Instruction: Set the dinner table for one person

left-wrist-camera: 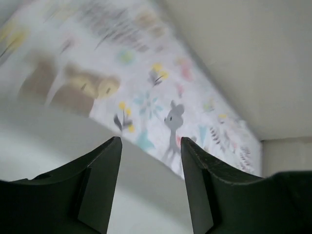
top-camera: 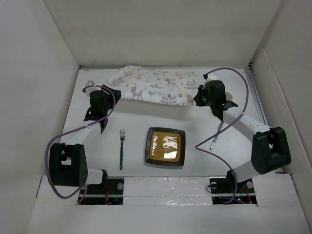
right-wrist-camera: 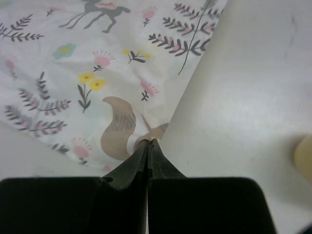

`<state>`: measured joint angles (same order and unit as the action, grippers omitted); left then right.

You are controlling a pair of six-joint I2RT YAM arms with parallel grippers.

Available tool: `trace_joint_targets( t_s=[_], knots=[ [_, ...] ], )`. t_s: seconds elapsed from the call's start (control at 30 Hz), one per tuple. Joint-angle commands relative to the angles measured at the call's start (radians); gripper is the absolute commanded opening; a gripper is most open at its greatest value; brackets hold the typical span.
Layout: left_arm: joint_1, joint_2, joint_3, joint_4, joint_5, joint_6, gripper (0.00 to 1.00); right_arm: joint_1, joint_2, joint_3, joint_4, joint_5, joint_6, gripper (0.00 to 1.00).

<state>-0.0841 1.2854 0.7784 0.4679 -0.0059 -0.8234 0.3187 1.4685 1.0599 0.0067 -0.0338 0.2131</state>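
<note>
The dinner table is the white work surface. A deer-and-leaf printed placemat is spread in the air above its far part. My right gripper is shut on the placemat's right edge; the wrist view shows the closed fingertips pinching the cloth edge. My left gripper is open and empty at the placemat's left end; in its wrist view the cloth lies just beyond the spread jaws. A black square plate sits at centre front, and a teal-handled fork lies to its left.
A metal utensil lies right of the plate under the right arm. A pale round object sits beside the right gripper. Off-white panel walls enclose the table.
</note>
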Motion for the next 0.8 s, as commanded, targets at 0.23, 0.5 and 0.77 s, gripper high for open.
trace_joint_targets(
  t_s=[0.23, 0.5, 0.77],
  knots=[
    [-0.005, -0.135, -0.214, -0.022, -0.127, -0.011, 0.59, -0.029, 0.033, -0.124, 0.044, 0.153, 0.081, 0.07],
    [-0.039, 0.236, 0.071, -0.188, -0.172, 0.130, 0.62, -0.020, 0.036, -0.089, 0.003, 0.244, 0.089, 0.38],
    [-0.066, 0.664, 0.565, -0.464, -0.302, 0.253, 0.59, 0.094, -0.102, -0.187, 0.059, 0.230, 0.097, 0.55]
  ],
)
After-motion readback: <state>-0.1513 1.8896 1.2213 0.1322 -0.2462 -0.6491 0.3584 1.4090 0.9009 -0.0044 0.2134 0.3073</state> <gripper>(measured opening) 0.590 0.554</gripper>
